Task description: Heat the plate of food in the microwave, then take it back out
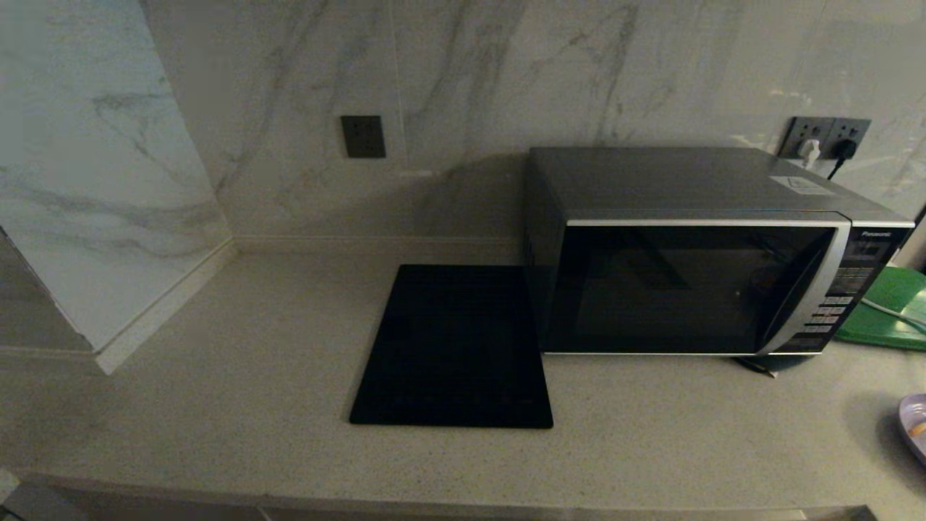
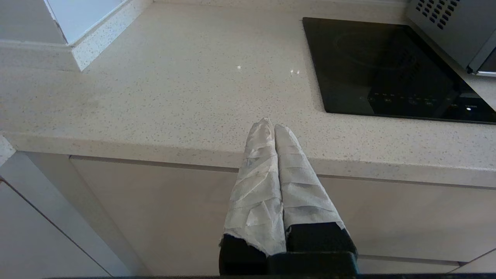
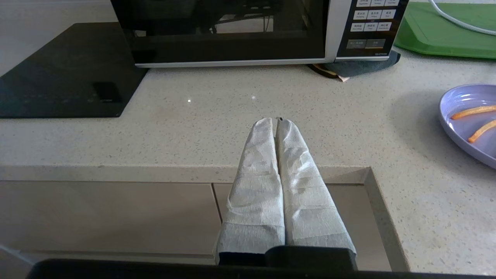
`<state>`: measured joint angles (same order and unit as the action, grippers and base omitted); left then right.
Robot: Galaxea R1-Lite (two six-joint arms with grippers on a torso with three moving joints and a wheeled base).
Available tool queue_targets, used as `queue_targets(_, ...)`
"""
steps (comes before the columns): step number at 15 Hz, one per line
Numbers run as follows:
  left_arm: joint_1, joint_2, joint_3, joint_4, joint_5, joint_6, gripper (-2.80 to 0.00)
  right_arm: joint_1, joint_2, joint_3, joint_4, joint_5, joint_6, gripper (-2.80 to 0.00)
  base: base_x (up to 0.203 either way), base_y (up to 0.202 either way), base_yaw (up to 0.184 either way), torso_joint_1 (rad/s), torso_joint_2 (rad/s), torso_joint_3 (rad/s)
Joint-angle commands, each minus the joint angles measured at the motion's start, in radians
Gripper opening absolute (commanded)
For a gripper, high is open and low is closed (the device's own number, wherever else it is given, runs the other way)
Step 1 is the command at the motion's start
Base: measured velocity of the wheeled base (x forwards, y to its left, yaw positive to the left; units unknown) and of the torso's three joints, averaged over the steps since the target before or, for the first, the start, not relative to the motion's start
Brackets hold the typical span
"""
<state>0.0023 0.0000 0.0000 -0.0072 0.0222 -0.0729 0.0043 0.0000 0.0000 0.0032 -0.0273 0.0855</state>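
Note:
The microwave (image 1: pixel 694 253), dark grey with a black glass door, stands shut at the back right of the counter; its door and button panel also show in the right wrist view (image 3: pixel 232 35). The plate of food (image 3: pixel 471 120), lavender with orange sticks, lies on the counter to the microwave's front right; only its rim (image 1: pixel 914 427) shows in the head view. My right gripper (image 3: pixel 276 121) hovers shut and empty at the counter's front edge, left of the plate. My left gripper (image 2: pixel 270 126) is shut and empty over the front edge further left. Neither arm shows in the head view.
A flat black slab (image 1: pixel 456 347) lies on the counter just left of the microwave. A green board (image 1: pixel 886 311) with a white cable sits to the microwave's right. A dark cloth (image 3: pixel 360 68) pokes out under the microwave's right corner. Marble walls close the back and left.

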Motion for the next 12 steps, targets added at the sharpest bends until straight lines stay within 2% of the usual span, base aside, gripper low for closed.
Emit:
queue_targets(1, -0.001, 0.0, 0.0, 0.0, 0.001, -0.001, -2.8, 0.0, 0.0, 0.002, 0.0, 0.0, 0.0, -2.8, 0.0, 0.0, 0.0, 0.0, 0.0, 0.0)
queue_targets(12, -0.001, 0.001, 0.0, 0.0, 0.001, -0.001, -2.8, 0.0, 0.0, 0.002, 0.0, -0.011, 0.008, -2.8, 0.0, 0.0, 0.0, 0.0, 0.0, 0.0)
